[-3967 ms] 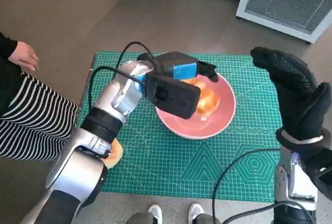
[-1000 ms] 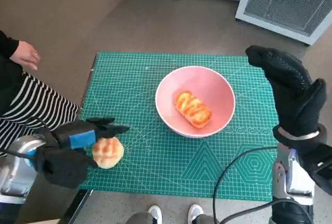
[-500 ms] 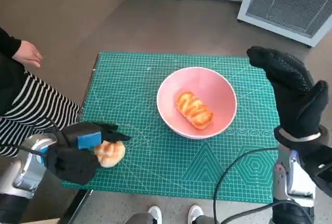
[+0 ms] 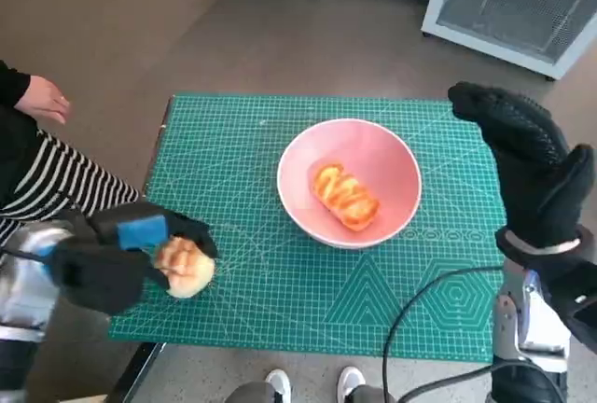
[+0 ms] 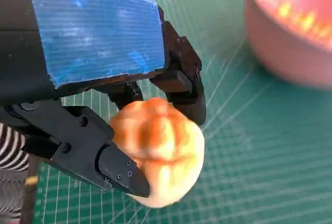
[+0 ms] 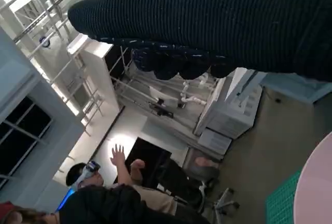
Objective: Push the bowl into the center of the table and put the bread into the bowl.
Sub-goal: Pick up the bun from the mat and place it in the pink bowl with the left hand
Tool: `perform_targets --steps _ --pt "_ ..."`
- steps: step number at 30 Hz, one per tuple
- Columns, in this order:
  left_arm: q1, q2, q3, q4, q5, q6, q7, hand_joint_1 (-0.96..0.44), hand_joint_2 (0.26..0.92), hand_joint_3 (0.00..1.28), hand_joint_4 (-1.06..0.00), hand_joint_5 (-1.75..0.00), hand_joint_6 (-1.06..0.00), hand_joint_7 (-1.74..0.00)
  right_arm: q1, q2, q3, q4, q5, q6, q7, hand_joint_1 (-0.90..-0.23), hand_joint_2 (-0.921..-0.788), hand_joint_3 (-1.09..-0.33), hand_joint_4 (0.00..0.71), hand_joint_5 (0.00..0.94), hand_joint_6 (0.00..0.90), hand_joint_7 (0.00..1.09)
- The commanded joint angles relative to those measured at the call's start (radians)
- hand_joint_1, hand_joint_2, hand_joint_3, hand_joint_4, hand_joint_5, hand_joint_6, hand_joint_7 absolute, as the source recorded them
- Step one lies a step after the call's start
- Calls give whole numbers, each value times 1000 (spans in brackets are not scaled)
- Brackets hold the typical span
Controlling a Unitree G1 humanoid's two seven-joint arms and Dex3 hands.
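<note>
The round bun (image 4: 185,268) is golden-tan with a scored, segmented top and a paler underside, and it sits at the near left corner of the green cutting mat (image 4: 280,300) on the bench, clasped by the left hand (image 4: 121,252). The left wrist view shows what the head view cannot — black fingers (image 5: 116,168) pressed against the bun's sides, one below it and others curled over its far edge, the blue tape (image 5: 93,32) covering the hand's back above. In the head view the pink bowl (image 4: 392,156) stands near the middle of the mat, well apart from the bun, and holds a longer glazed loaf (image 4: 345,196) with orange-brown stripes; the left wrist view catches only a blurred pink side of that bowl (image 5: 290,42) and part of the loaf. The right hand (image 4: 532,174) is raised off to the right of the bowl, gloved fingers extended and close together, holding nothing. The right wrist view shows the glove as a dark band, with a room beyond and a person (image 6: 111,193) with one arm raised — that person does not appear from the head. At the far left a person's hand (image 4: 42,100) and striped clothing (image 4: 56,184) show beside the bench.
</note>
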Motion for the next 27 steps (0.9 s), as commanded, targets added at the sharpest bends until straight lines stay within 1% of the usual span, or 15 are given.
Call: perform_targets --steps 1,3,7,12,14,16,17,19,20,22,27 --pt "-61 31 53 -90 -87 79 -49 2 919 61 -641 -1214 -690 -1104 15 -5 1 6 -2 12 3 -686 -921 -672 155 0 73 440" --pt "-86 30 69 -110 -111 105 -57 3 919 61 -634 -1219 -696 -1102 14 -5 1 7 0 12 5 -686 -921 -673 155 0 73 440" --pt "-163 8 97 -108 -170 110 -57 3 918 63 -632 -1243 -699 -1082 13 -6 0 9 4 13 8 -686 -921 -673 155 1 74 440" --pt "-315 -64 97 -66 -194 76 -10 3 908 72 -646 -1245 -711 -1057 13 -5 2 6 3 17 5 -686 -921 -673 155 1 74 440" --pt "-373 -98 84 -45 -188 63 10 4 897 77 -667 -1223 -724 -1042 13 -4 3 5 2 16 4 -686 -921 -673 155 1 74 440" --pt "-430 -134 68 -21 -177 45 34 4 879 89 -710 -1173 -731 -1041 14 -2 4 4 -1 15 3 -687 -921 -673 156 1 74 440" --pt "-451 -148 61 -10 -171 34 44 4 857 123 -723 -1162 -733 -1042 14 -2 5 3 -2 15 2 -687 -921 -673 156 1 74 440" --pt "-497 -180 46 22 -155 6 64 4 731 339 -752 -1165 -736 -1072 16 -1 6 -1 -3 16 1 -688 -921 -673 156 1 75 440" --pt "-528 -203 33 46 -148 -2 73 4 690 409 -760 -1165 -735 -1088 18 0 6 -3 -4 16 0 -688 -921 -673 156 1 75 440" --pt "-576 -234 12 76 -131 -6 88 4 654 471 -768 -1160 -733 -1108 21 1 7 -5 -6 14 0 -688 -921 -674 157 1 75 440" --pt "-663 -294 -45 105 -51 23 129 3 629 525 -750 -1178 -728 -1135 29 3 7 -3 -5 8 1 -689 -921 -673 157 1 75 440"
